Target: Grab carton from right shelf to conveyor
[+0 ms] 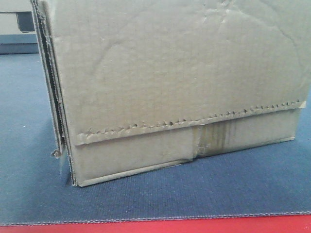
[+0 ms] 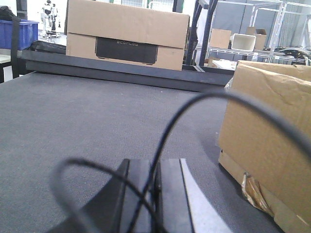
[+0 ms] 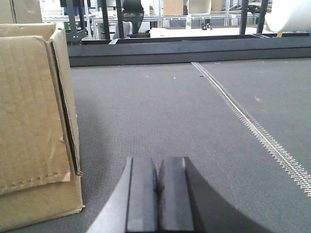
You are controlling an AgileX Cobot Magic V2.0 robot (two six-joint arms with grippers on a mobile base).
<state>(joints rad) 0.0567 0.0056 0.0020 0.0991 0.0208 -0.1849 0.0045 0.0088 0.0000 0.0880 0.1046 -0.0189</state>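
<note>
Resting on the conveyor [image 1: 160, 194], the carton [image 1: 180, 82] is flanked by two grippers pressed together on nothing.

The carton is seen flat on the belt, near the red strip [image 1: 194, 225], with the left gripper [image 2: 156, 179] and right gripper [image 3: 158, 187] low just beside its two ends, apart from it. A side flap [image 1: 51, 97] gapes and tape [image 2: 255, 191] peels; either could be snagged or the carton nudged askew, should an arm be swung inward.
</note>
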